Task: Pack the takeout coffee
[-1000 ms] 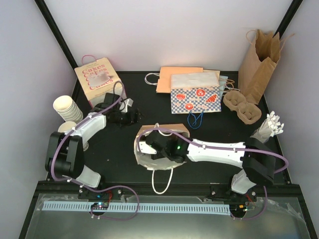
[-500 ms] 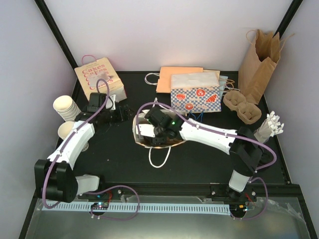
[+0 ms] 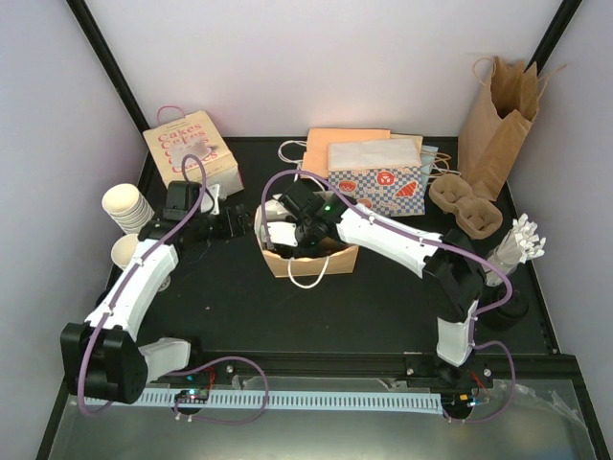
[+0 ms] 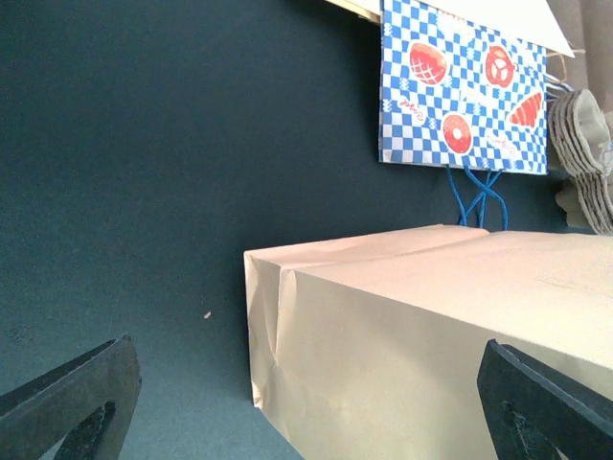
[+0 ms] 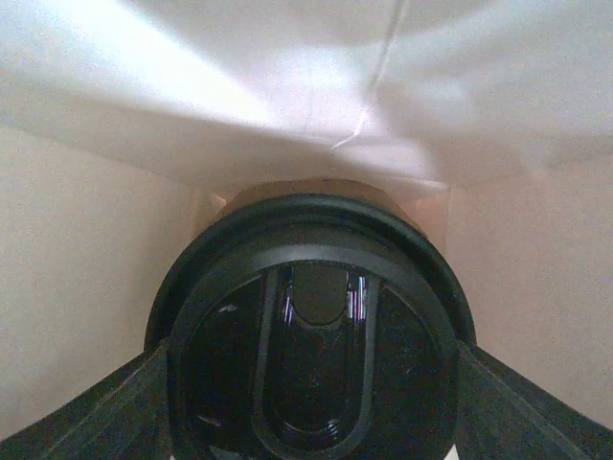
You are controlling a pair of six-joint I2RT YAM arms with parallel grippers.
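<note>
The takeout coffee shows in the right wrist view as a round black lid (image 5: pixel 311 326) deep inside the tan paper bag (image 5: pixel 86 268). My right gripper (image 5: pixel 311 359) is shut on the cup, with one finger (image 5: pixel 96 412) on each side of the lid. From above, the bag (image 3: pixel 311 261) stands upright mid-table with my right gripper (image 3: pixel 290 235) reaching into its mouth. My left gripper (image 3: pixel 243 222) is open just left of the bag. In the left wrist view the bag's corner (image 4: pixel 383 335) lies between its wide-spread fingers (image 4: pixel 67 402); I cannot tell if they touch it.
A "Cakes" bag (image 3: pixel 187 153) and stacked cream cups (image 3: pixel 129 206) stand at the back left, with a single cup (image 3: pixel 124 251) nearer. A blue checkered bag (image 3: pixel 375 182), a tall brown bag (image 3: pixel 498 115) and a pulp cup carrier (image 3: pixel 465 206) stand at the back right.
The right arm has swung away from the near edge with the cup inside the tan bag; the bag has gone from lying open to standing upright. The left gripper has opened a little wider.
</note>
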